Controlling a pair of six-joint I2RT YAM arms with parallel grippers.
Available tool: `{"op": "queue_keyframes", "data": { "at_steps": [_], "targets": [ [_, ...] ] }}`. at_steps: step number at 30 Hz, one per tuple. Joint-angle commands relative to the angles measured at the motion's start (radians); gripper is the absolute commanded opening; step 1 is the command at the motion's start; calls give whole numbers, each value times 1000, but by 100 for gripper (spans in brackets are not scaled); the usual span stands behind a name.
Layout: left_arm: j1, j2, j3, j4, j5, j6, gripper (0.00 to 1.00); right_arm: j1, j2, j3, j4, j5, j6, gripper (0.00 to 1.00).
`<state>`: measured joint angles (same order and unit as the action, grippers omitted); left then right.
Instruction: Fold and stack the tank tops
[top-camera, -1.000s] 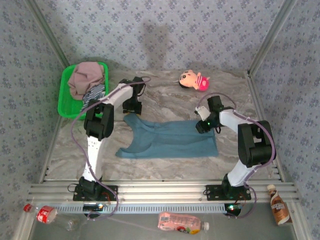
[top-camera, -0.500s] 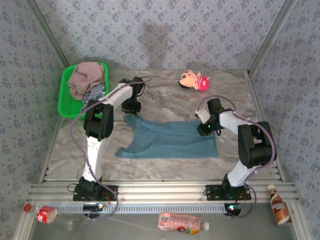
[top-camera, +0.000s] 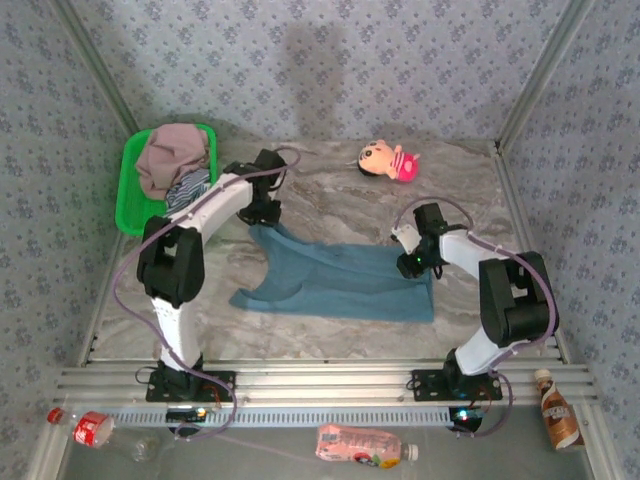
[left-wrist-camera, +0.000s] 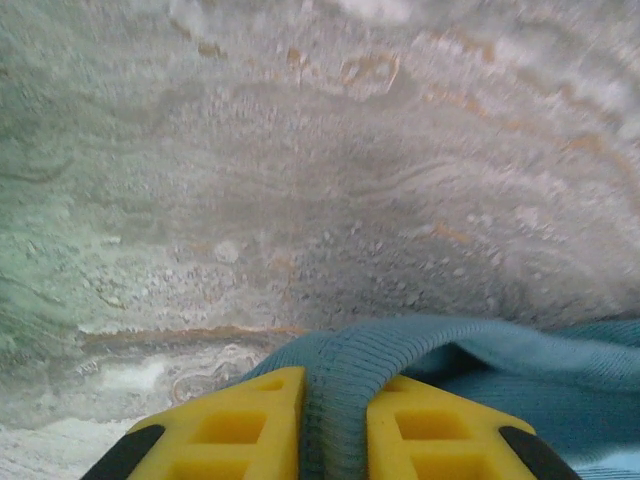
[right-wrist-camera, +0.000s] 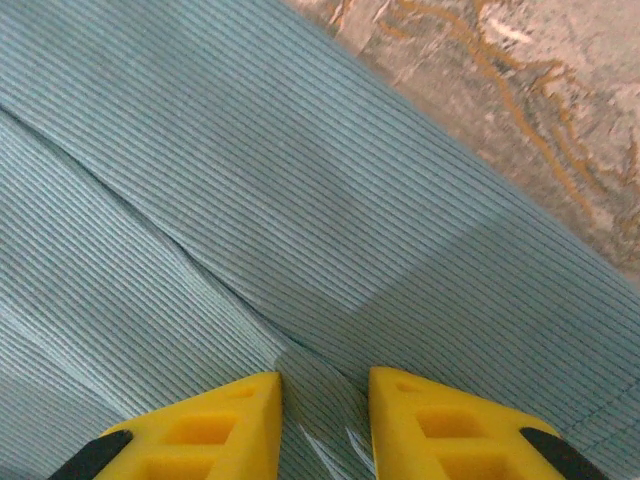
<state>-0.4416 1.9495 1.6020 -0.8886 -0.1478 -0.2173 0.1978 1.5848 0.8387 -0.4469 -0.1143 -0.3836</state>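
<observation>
The teal-blue tank top lies spread flat in the middle of the marbled worktop, its shoulder straps toward the left and its hem toward the right. The left end effector sits at the far-left corner of the top; in the left wrist view its yellow fingers are closed on a ribbed strap edge that rises in a loop between them, with the bare worktop beyond. The right end effector is down on the far-right corner of the same top, near the hem; in the right wrist view its yellow fingers pinch a small raised crease of the ribbed fabric, and creases run away from that pinch across the cloth. The mauve tank top is bunched in the green basket at the far-left of the worktop, with the striped tank top crumpled just beside it at the basket's near-right side, close to the left arm. A pink plush doll lies at the far side of the worktop, well apart from the teal top. Three bottles lie below the arm bases at the near edge.
</observation>
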Motion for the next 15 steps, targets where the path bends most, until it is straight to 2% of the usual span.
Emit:
{"op": "queue_keyframes", "data": {
  "at_steps": [1, 6, 15],
  "targets": [
    [-5, -64, -97, 83, -26, 0, 21, 16, -32, -30, -64, 41, 14, 30],
    [-3, -130, -234, 174, -44, 4, 21, 23, -72, -60, -68, 84, 20, 30],
    [3, -172, -372, 204, -67, 16, 25, 22, -102, -74, -65, 112, 12, 31]
  ]
}}
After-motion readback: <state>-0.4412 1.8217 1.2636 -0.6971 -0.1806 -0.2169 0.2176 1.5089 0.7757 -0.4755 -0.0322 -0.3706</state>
